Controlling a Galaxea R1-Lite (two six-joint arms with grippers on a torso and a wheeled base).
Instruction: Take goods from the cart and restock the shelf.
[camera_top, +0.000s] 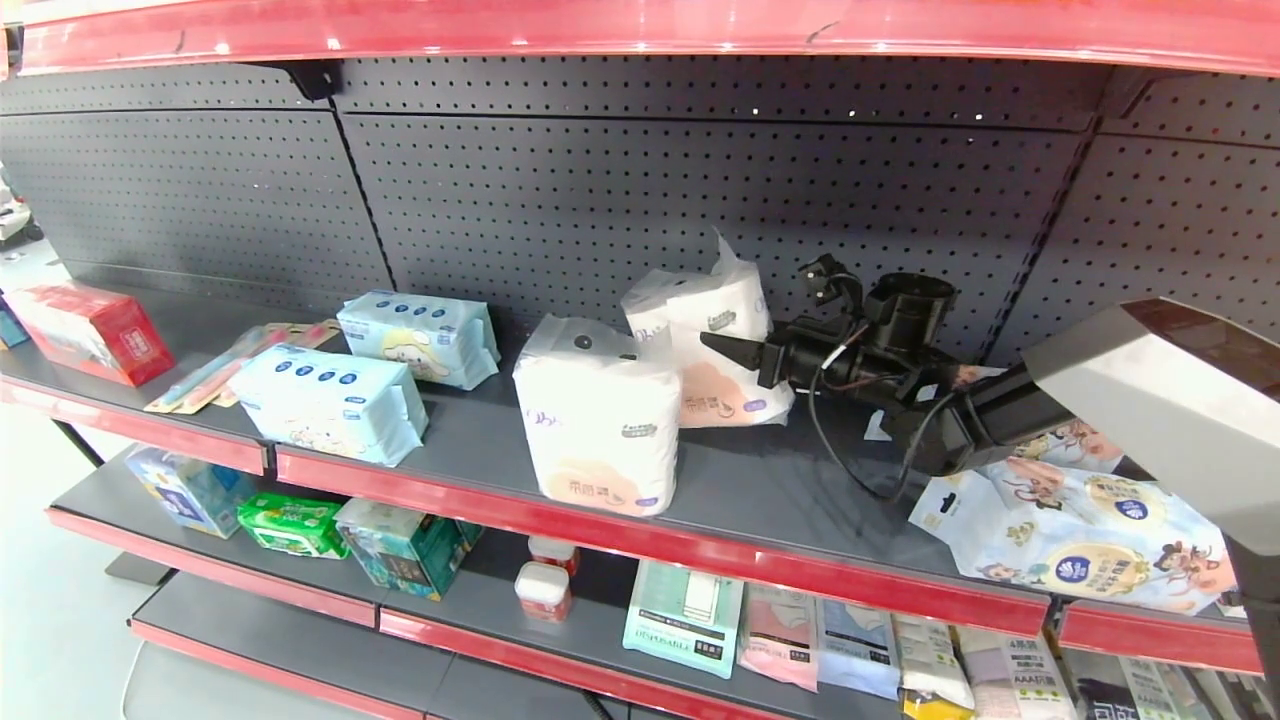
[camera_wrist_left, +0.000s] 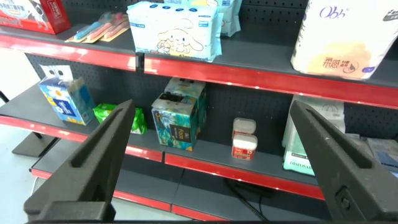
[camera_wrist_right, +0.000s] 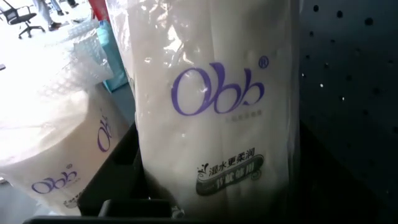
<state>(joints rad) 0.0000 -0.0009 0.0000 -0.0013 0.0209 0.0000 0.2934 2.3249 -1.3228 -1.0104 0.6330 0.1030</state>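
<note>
Two white toilet paper packs stand on the middle shelf. The front pack is upright near the red shelf edge. Behind it the back pack leans close to the pegboard, and my right gripper comes in from the right and is shut on it. In the right wrist view this pack sits between the dark fingers, with the front pack beside it. My left gripper hangs open with nothing in it, facing the lower shelves.
Two blue tissue packs, toothbrushes and a red box lie left on the shelf. Printed wipe packs lie at the right. Lower shelves hold boxes, small jars and flat packets.
</note>
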